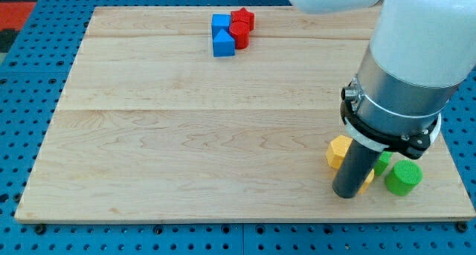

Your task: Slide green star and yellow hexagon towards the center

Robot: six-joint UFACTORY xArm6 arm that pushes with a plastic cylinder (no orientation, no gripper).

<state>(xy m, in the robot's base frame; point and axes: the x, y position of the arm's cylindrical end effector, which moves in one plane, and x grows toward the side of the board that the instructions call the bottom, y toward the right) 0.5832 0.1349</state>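
Observation:
The yellow hexagon (339,151) lies near the view's bottom right on the wooden board (186,136). My tip (346,195) rests on the board just below and right of it, touching or nearly touching it. A second yellow block (369,178) peeks out right of the rod, mostly hidden. A green block (382,163), probably the green star, shows partly behind the rod. A green cylinder (403,178) sits right of it.
At the view's top centre a blue cube (220,23), a blue triangle block (223,44), a red star (242,18) and a red block (239,36) sit clustered. The arm's large body (409,62) covers the board's right side.

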